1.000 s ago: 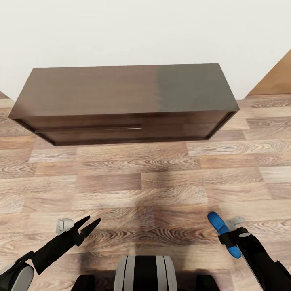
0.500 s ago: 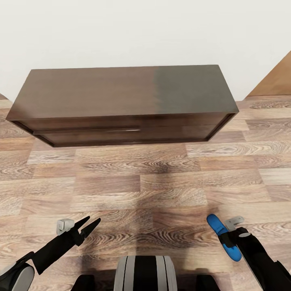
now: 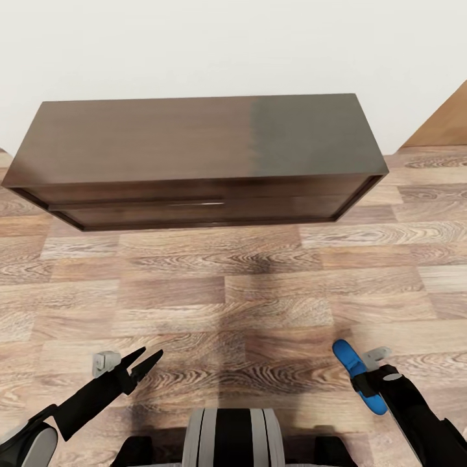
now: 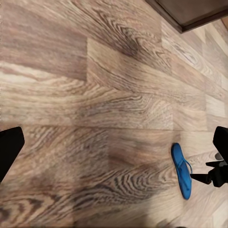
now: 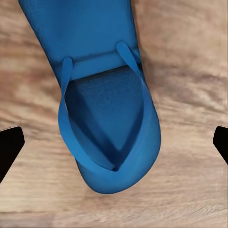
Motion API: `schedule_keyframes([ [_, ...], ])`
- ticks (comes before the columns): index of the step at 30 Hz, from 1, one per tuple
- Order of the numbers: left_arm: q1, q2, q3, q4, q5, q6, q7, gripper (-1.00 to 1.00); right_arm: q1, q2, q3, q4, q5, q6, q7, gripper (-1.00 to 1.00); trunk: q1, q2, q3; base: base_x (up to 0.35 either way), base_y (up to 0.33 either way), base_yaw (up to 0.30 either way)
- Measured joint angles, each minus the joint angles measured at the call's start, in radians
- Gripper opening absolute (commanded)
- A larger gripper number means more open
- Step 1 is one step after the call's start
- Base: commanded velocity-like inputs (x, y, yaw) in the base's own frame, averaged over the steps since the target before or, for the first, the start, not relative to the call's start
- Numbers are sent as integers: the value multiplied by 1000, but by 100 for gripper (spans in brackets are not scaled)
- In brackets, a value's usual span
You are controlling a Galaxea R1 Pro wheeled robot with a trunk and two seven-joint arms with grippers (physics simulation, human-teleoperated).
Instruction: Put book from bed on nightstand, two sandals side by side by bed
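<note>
Floorboards (image 3: 259, 292) run up to a long dark drawer cabinet (image 3: 194, 139) at the far wall, now larger in view than a second ago; rolling on risks bumping it; right claw (image 3: 364, 383), near right, grips one blue sandal (image 3: 355, 373), which might slip; left claw (image 3: 144, 363) hangs released.

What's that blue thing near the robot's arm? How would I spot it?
Start at the long dark wooden cabinet against the white wall, then look down across the wood floor to the robot's right gripper. Beneath it lies a flat sandal, the one bright blue object here.
</note>
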Motion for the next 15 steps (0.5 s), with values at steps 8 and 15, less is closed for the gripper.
schedule_keyframes([
  [8,0,-1,0,0,0,0,0,100,0,0,0,0,0,0,0,100,4,-2,-31,0,0,0],
  [15,0,0,0,0,0,0,0,100,0,0,3,0,0,0,0,100,4,-2,-35,0,0,0],
])
